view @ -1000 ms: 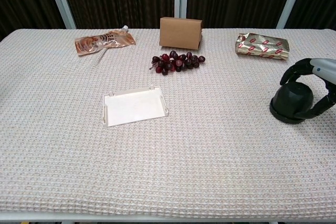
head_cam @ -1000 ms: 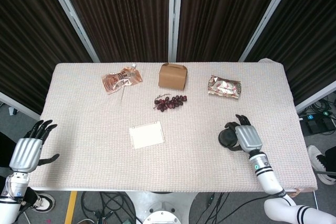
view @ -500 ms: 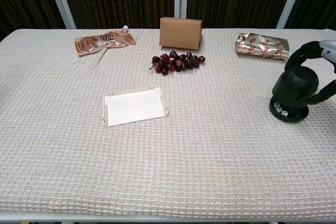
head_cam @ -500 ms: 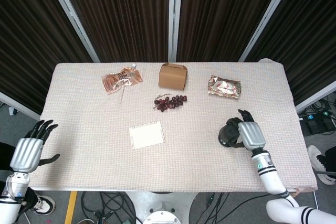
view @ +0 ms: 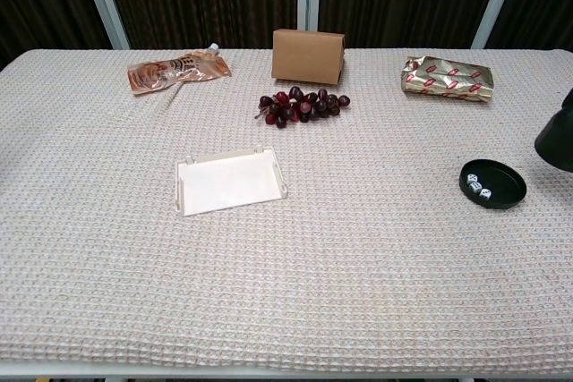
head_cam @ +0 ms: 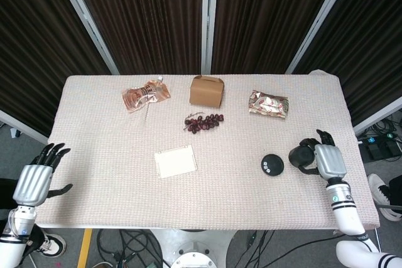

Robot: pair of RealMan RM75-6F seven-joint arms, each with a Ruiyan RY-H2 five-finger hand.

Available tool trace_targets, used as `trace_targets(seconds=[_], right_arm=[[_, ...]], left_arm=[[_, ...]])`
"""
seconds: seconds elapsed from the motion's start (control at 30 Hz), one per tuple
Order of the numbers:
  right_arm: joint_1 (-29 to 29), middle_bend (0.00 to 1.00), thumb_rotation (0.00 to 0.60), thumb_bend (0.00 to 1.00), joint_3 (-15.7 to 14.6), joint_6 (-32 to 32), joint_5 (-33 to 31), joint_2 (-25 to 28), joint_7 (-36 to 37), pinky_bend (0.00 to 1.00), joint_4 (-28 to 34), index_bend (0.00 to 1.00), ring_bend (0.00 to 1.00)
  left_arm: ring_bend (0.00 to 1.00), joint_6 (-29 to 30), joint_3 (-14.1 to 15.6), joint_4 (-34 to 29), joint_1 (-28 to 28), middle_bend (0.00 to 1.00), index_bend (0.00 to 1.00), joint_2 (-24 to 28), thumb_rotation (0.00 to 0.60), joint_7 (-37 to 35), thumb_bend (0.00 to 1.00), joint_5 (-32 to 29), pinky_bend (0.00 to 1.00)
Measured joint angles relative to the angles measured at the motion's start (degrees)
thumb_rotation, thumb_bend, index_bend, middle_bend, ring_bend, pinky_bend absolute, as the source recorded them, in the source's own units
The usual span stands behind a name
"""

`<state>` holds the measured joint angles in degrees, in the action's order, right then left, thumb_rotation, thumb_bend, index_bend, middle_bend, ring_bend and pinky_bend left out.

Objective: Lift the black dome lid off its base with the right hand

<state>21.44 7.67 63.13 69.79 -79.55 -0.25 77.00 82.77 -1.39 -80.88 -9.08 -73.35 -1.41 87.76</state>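
My right hand (head_cam: 328,160) holds the black dome lid (head_cam: 301,155) in the air, to the right of its base and clear of it. In the chest view only the lid's edge (view: 557,142) shows at the right border. The round black base (head_cam: 272,165) lies flat on the cloth, with small white dice in it (view: 492,184). My left hand (head_cam: 36,179) hangs open off the table's left front corner, holding nothing.
On the beige woven cloth lie a white tray (head_cam: 175,162), a bunch of dark grapes (head_cam: 203,122), a brown box (head_cam: 206,91), an orange pouch (head_cam: 145,95) and a foil snack pack (head_cam: 269,103). The table's right edge is close to my right hand.
The right hand lifted the dome lid off the base and carried it up and to the right. The base with the dice is now uncovered. The left hand stayed put.
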Motion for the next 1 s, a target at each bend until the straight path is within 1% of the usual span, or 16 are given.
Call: trace_targets(seconds=[0.07, 0.17, 0.23, 0.3, 0.4, 0.5, 0.6, 0.7, 0.83, 0.9, 1.0], right_arm=[[-0.2, 0.33, 0.600, 0.05, -0.5, -0.7, 0.1, -0.2, 0.8, 0.00, -1.0, 0.34, 0.01], [-0.1, 0.21, 0.600, 0.01, -0.9, -1.8, 0.4, 0.0, 0.9, 0.00, -1.3, 0.21, 0.00], [0.0, 0.12, 0.600, 0.00, -1.0, -2.7, 0.3, 0.6, 0.9, 0.00, -1.1, 0.12, 0.00], [0.2, 0.06, 0.600, 0.00, -1.0, -3.3, 0.2, 1.1, 0.6, 0.00, -0.6, 0.07, 0.00], [0.3, 0.03, 0.600, 0.00, -1.0, -3.8, -0.1, 1.9, 0.0, 0.00, 0.4, 0.04, 0.00], [0.3, 0.03, 0.600, 0.00, -0.9, -3.6, -0.2, 2.5, -0.3, 0.00, 1.5, 0.04, 0.00], [0.0, 0.03, 0.600, 0.00, -0.5, -2.1, 0.5, 2.9, 0.3, 0.00, 2.4, 0.04, 0.00], [-0.5, 0.03, 0.600, 0.00, -0.2, 0.5, 2.4, 3.8, 1.2, 0.00, 3.8, 0.04, 0.00], [-1.7, 0.03, 0.600, 0.00, 0.0, 6.0, 6.3, 5.7, 1.7, 0.00, 6.6, 0.04, 0.00], [-2.5, 0.03, 0.600, 0.00, -0.2, 9.0, 8.3, 6.5, 0.8, 0.00, 7.8, 0.04, 0.00], [-4.0, 0.02, 0.600, 0.00, -1.0, 13.5, 11.2, 7.7, -3.1, 0.00, 9.8, 0.04, 0.00]], left_arm=[[0.08, -0.1, 0.0, -0.1, -0.1, 0.11, 0.17, -0.1, 0.600, 0.2, 0.02, 0.0, 0.30], [0.08, -0.1, -0.1, -0.2, -0.1, 0.11, 0.17, -0.1, 0.600, 0.4, 0.02, 0.0, 0.30], [0.08, 0.0, -0.1, -0.2, -0.1, 0.11, 0.17, 0.0, 0.600, 0.4, 0.02, -0.1, 0.30], [0.08, -0.1, -0.1, -0.3, 0.0, 0.11, 0.17, 0.0, 0.600, 0.3, 0.02, -0.1, 0.30], [0.08, 0.0, 0.0, -0.3, 0.0, 0.11, 0.17, 0.0, 0.600, 0.2, 0.02, -0.1, 0.30], [0.08, 0.2, -0.1, -0.3, 0.0, 0.11, 0.17, 0.1, 0.600, 0.1, 0.02, 0.0, 0.30], [0.08, 0.4, -0.2, -0.4, 0.0, 0.11, 0.17, 0.2, 0.600, 0.2, 0.02, 0.1, 0.30], [0.08, 0.5, -0.3, -0.8, 0.0, 0.11, 0.17, 0.4, 0.600, 0.5, 0.02, 0.1, 0.30], [0.08, 0.5, -0.4, -1.6, -0.1, 0.11, 0.17, 0.7, 0.600, 1.1, 0.02, 0.0, 0.30], [0.08, 0.5, -0.5, -1.9, -0.1, 0.11, 0.17, 0.9, 0.600, 1.5, 0.02, -0.1, 0.30], [0.08, 0.7, -0.7, -2.2, -0.1, 0.11, 0.17, 1.1, 0.600, 1.9, 0.02, -0.3, 0.30]])
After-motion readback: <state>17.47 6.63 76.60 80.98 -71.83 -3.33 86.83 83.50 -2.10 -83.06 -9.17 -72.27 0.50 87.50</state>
